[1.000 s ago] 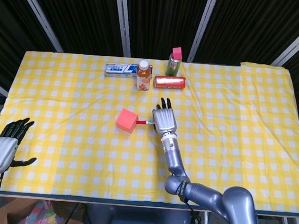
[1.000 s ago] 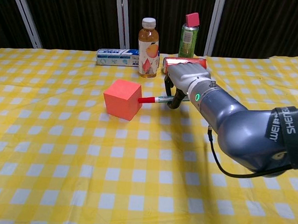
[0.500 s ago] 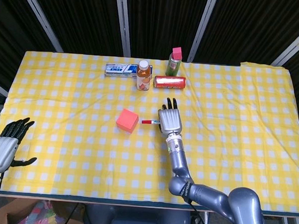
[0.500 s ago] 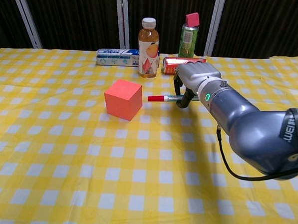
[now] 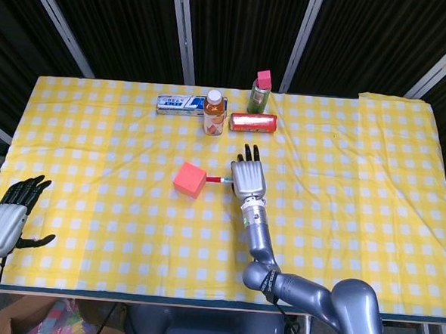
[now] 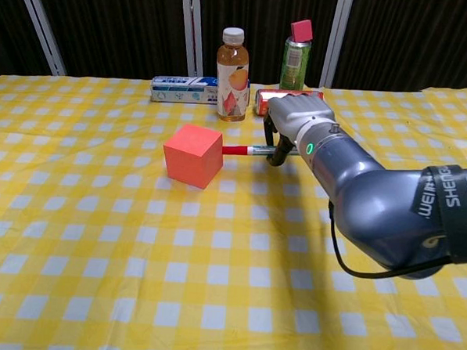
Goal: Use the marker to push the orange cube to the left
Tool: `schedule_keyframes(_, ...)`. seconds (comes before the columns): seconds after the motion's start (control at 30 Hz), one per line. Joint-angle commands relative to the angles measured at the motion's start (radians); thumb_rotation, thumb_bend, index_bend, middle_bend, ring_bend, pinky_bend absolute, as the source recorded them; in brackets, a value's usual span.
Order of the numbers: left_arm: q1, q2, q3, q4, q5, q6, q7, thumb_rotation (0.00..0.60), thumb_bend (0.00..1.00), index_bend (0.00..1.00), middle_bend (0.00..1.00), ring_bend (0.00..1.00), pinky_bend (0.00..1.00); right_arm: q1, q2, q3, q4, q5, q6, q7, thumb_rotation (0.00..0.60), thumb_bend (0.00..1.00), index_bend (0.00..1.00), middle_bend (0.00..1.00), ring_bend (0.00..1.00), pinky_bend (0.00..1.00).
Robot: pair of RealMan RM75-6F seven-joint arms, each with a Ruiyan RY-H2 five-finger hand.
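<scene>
One orange cube [image 5: 189, 180] [image 6: 192, 155] sat on the yellow checked tablecloth [image 5: 341, 212] [image 6: 96, 254] near the middle of the table, resting flat with one corner turned toward the front edge. Just to its right lay the marker [image 5: 222, 180] [image 6: 246, 151], held roughly level above the cloth with its red tip pointing at the cube's right face. In the chest view the tip met or all but met that face; whether it truly touched could not be told. The right hand [image 5: 246, 177] [image 6: 296, 125] gripped the marker's other end, its fingers [image 6: 273, 143] curled down around the barrel, so the cube lay directly left of that hand, one marker's reach away. The right arm ran back from the hand toward the table's near edge.

Behind the cube and hand, toward the far side, stood a bottle [image 5: 214, 113] [image 6: 233, 64] with a white cap, a red can [image 5: 254, 123] [image 6: 270, 95] lying on its side, a green can [image 5: 259, 96] [image 6: 295, 63] with a pink block [image 5: 264, 79] [image 6: 301, 30] on top, and a flat white-and-blue box [image 5: 180, 104] [image 6: 183, 88].

Well apart, off the table's near left corner, the left hand [image 5: 6, 216] hung with its fingers spread and nothing in them.
</scene>
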Motion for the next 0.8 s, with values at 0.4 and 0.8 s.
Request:
schedule_keyframes(0.4,-0.004,0.005,0.0,0.001,0.001,-0.005,-0.012,0.6,0.0,0.0,0.0,0.0,0.03,0.089,-0.088,0.045,0.094,-0.006,-0.047,0.027,0.6,0.41,0.69,0.31,0.01,0.0)
schedule_keyframes(0.8,-0.004,0.004,0.0,-0.002,-0.001,-0.006,-0.007,0.6,0.0,0.0,0.0,0.0,0.03,0.081,-0.08,0.044,0.06,-0.021,-0.016,0.017,0.6,0.41,0.69,0.31,0.01,0.0)
